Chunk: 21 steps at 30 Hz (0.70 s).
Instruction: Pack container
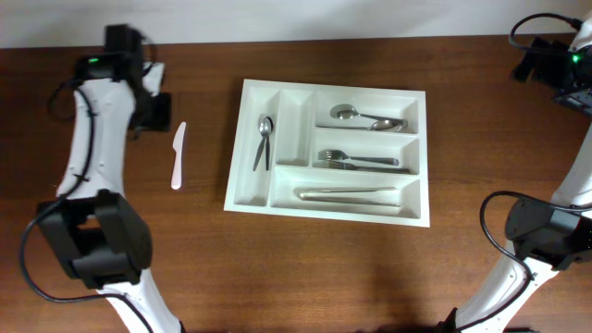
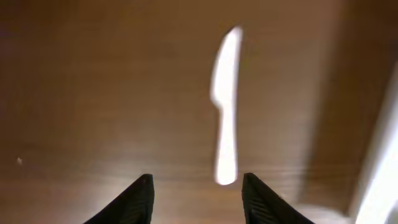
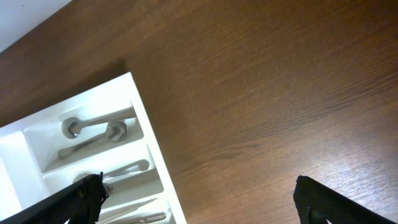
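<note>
Surface: dark brown wood-grain table, matt and lightly streaked, with a pale wall strip at 12 o'clock.
Large white rectangular plastic cutlery tray: smooth, five compartments, at table centre. It holds polished steel spoons, forks and long pieces, possibly knives.
Slim white plastic knife: flat on the wood at the tray's 9 o'clock.
Left gripper: black fingers parted, empty, by the knife's end.
Right gripper: spread wide, empty, at the tray's 2 o'clock.

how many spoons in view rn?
4. Two small spoons in the container's leftmost narrow slot; left spoon and right spoon share the farthest long slot. Others may hide underneath.
</note>
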Each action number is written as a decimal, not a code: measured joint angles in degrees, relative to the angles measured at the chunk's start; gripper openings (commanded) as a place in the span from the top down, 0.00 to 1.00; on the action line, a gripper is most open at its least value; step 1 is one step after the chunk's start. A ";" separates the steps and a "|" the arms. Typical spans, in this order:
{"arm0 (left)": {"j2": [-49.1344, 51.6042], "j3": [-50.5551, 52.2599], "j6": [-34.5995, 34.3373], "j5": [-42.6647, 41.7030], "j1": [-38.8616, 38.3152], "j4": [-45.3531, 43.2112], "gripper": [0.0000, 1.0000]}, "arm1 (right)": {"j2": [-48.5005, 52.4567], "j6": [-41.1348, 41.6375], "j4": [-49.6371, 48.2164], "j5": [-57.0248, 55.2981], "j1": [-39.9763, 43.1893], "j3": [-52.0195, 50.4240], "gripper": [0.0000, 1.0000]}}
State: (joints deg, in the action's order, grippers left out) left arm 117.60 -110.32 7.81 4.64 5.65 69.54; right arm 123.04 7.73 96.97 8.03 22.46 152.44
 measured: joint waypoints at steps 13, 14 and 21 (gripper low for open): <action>12.31 3.91 1.86 -0.20 0.09 -4.07 0.47 | 0.00 0.00 0.00 0.00 0.00 0.00 0.01; 12.72 3.91 1.73 -0.59 0.09 -4.26 0.47 | 0.00 0.02 0.00 -0.02 0.00 0.00 0.01; 14.60 3.93 1.55 -1.95 -0.02 -4.90 0.47 | 0.00 0.00 0.00 0.00 0.00 0.00 0.01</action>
State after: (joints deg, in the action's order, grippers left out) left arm 132.20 -106.39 9.37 2.70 5.63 64.64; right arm 123.04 7.73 96.97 8.03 22.46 152.44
